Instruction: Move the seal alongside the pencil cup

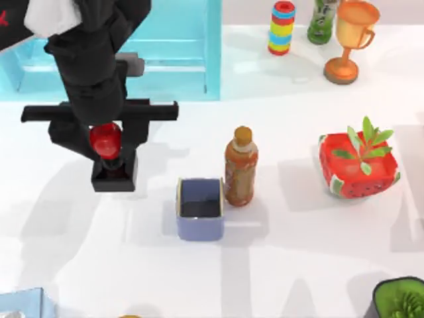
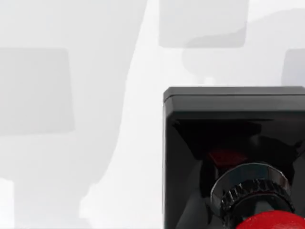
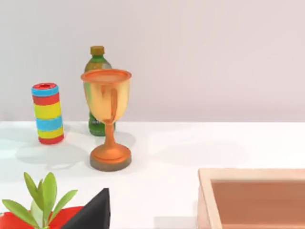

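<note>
The seal (image 1: 114, 173), a black square block with a glossy red ball knob (image 1: 105, 139), is at the table's left. My left gripper (image 1: 105, 136) comes down from above and is shut on the knob, black fingers (image 1: 137, 132) on either side. The left wrist view looks down on the seal (image 2: 233, 124) from close up. The pencil cup (image 1: 199, 209), periwinkle blue with a dark inside, stands to the right of the seal with a gap between them. A black piece of my right gripper (image 3: 93, 214) shows in the right wrist view.
An amber bottle (image 1: 240, 167) stands touching the cup's far right corner. A watermelon planter (image 1: 360, 165) sits at the right. A striped can (image 1: 283, 28), green bottle (image 1: 323, 20) and gold trophy (image 1: 351, 40) line the back. A blue shelf (image 1: 165, 53) is behind the left arm.
</note>
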